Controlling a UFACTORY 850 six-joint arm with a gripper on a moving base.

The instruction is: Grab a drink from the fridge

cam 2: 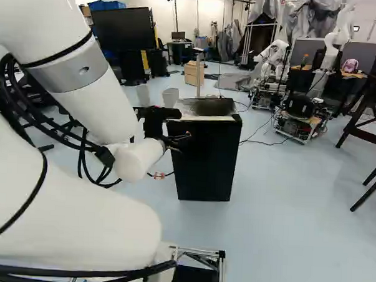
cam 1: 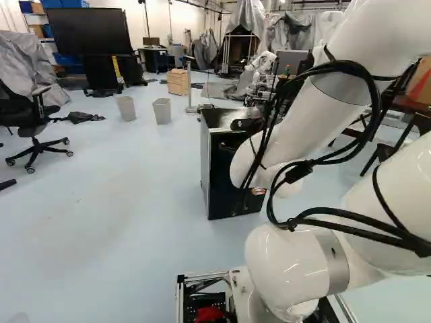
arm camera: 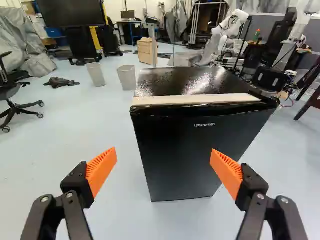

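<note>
Fridge (cam 2: 206, 160) stands ahead of the end effector (cam 2: 184, 143), fingers spread wide; floor (cam 2: 291, 208) flanks its side edges.

White arm (cam 1: 289, 128) cropped by both base views' edges, black fridge (cam 1: 225, 161) partly hidden behind it in the left base view, end effector (cam 2: 182, 141) indistinct in the right base view, office chair (cam 1: 30, 121) cut off at the left base view's edge

Behind the fridge (arm camera: 185, 150) stand two bins (arm camera: 127, 78) and a cabinet (arm camera: 145, 52)
</note>
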